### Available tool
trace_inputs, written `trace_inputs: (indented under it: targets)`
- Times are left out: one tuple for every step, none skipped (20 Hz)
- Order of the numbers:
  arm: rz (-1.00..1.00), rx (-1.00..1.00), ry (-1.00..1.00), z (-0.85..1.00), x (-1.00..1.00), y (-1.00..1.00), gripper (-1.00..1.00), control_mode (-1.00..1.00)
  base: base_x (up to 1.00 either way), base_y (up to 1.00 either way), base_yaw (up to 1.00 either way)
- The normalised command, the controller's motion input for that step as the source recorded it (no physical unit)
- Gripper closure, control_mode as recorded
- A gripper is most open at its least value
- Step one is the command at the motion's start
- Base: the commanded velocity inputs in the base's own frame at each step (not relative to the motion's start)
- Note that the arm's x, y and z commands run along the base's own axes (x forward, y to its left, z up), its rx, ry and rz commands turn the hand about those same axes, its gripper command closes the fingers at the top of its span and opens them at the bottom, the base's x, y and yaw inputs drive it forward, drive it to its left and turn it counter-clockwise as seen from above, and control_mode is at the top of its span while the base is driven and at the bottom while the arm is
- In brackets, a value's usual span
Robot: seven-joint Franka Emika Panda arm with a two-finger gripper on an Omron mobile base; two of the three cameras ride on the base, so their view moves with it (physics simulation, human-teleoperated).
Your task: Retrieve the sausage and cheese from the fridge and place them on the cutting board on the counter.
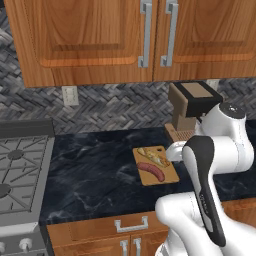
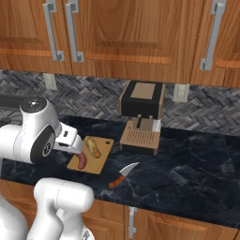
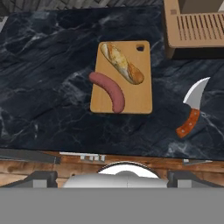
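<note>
Sausage (image 3: 108, 91) lies on cutting board (image 3: 139, 98) beside bread (image 3: 122, 62), well below gripper; jaws wide apart, holding nothing.

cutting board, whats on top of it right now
On the cutting board lie the sausage and a pale tan bread-like item. No yellow cheese shows there. The counter beneath the board is covered.

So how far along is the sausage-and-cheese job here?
Done: the sausage lies on the cutting board, beside a pale bread-like item. In hand: nothing; the gripper is open above the counter. Left: the cheese, no yellow block is on the board yet.
</note>
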Motion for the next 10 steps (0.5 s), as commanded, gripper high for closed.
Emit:
trace_inputs:
  targets:
    - [0.00, 0.00, 0.00, 0.00, 0.00, 0.00, -1.00, -1.00, 0.00, 0.00, 0.00]
    - [0.00, 0.00, 0.00, 0.00, 0.00, 0.00, -1.00, -1.00, 0.00, 0.00, 0.00]
    - [0.00, 0.00, 0.00, 0.00, 0.00, 0.00, -1.00, -1.00, 0.00, 0.00, 0.00]
    - [0.00, 0.00, 0.00, 0.00, 0.00, 0.00, -1.00, -1.00, 0.00, 0.00, 0.00]
    - [0.00, 0.00, 0.00, 0.00, 0.00, 0.00, -1.00, -1.00, 0.00, 0.00, 0.00]
    - [0.00, 0.00, 0.00, 0.00, 0.00, 0.00, -1.00, -1.00, 0.00, 0.00, 0.00]
    - [0.00, 0.00, 0.00, 0.00, 0.00, 0.00, -1.00, -1.00, 0.00, 0.00, 0.00]
    - [0.00, 0.00, 0.00, 0.00, 0.00, 0.00, -1.00, -1.00, 0.00, 0.00, 0.00]
    - [0.00, 0.00, 0.00, 0.00, 0.00, 0.00, -1.00, -1.00, 0.00, 0.00, 0.00]
    - [0.00, 0.00, 0.00, 0.00, 0.00, 0.00, -1.00, -1.00, 0.00, 0.00, 0.00]
